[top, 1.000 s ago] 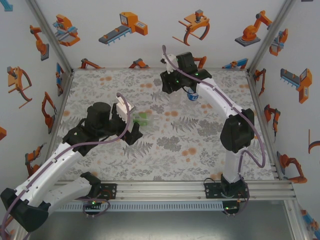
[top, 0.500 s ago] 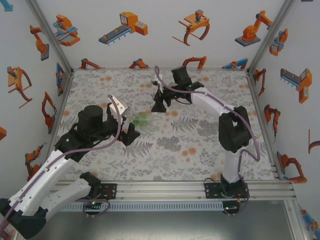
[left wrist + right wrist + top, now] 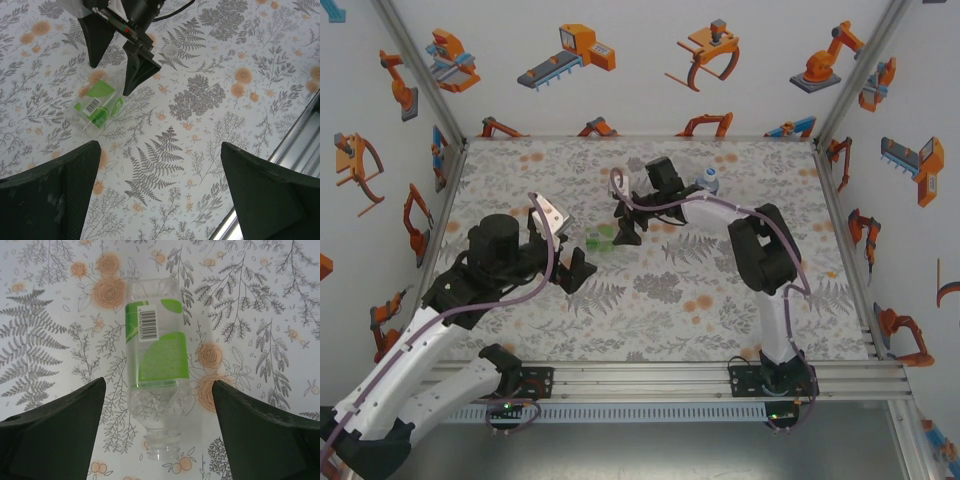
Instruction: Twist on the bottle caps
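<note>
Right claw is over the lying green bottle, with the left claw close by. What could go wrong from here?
1. The green bottle lies on its side, uncapped, under the open right claw. Being round, it may roll or slip out when gripped.
2. The open left claw hovers just beside the bottle, so the two claws could collide.
3. The blue bottle stands just beyond the right arm, and a swing might topple it.
</note>
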Controlling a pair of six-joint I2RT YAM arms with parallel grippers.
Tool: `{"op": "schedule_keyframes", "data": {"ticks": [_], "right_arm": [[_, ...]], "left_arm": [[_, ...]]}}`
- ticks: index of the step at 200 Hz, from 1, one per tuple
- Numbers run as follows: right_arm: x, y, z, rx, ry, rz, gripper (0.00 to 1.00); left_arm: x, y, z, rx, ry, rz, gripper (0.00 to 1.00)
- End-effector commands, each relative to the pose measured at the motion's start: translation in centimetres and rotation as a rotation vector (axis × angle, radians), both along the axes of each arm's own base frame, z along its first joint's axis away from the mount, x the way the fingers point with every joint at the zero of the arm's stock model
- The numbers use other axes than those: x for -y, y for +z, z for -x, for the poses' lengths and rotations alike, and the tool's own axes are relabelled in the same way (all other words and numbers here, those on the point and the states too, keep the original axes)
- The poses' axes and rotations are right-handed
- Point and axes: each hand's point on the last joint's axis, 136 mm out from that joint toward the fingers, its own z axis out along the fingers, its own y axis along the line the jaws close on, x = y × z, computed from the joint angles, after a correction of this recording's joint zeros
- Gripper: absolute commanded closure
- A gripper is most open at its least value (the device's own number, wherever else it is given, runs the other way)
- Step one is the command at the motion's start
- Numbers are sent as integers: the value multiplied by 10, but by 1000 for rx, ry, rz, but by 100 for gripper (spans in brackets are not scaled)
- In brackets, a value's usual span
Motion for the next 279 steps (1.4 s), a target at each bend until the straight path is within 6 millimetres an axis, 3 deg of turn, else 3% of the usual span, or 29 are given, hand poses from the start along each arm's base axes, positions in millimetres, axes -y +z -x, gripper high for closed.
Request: {"op": "schedule_keyframes", "data": {"ticks": [1, 34, 101, 143, 174, 218, 279], "right_arm": [[-6, -13, 4, 36, 40, -2, 22], [-9, -22, 9, 69, 63, 37, 22], [-14, -50, 19, 119, 143, 210, 32], [-17, -52, 19, 129, 144, 232, 46], [-13, -42, 19, 167, 127, 237, 51], [4, -10, 24, 288, 66, 231, 53], [59, 34, 62, 512, 41, 291, 54]], "left_arm": [[-5, 1, 2, -6, 19, 1, 3], [-6, 1, 1, -2, 22, -2, 3], [-6, 3, 2, 1, 18, 0, 3], [-8, 2, 4, 1, 22, -5, 3], [-9, 2, 4, 3, 24, -3, 3], [-4, -3, 1, -4, 16, 6, 3], [8, -12, -7, -37, -6, 6, 3]]}}
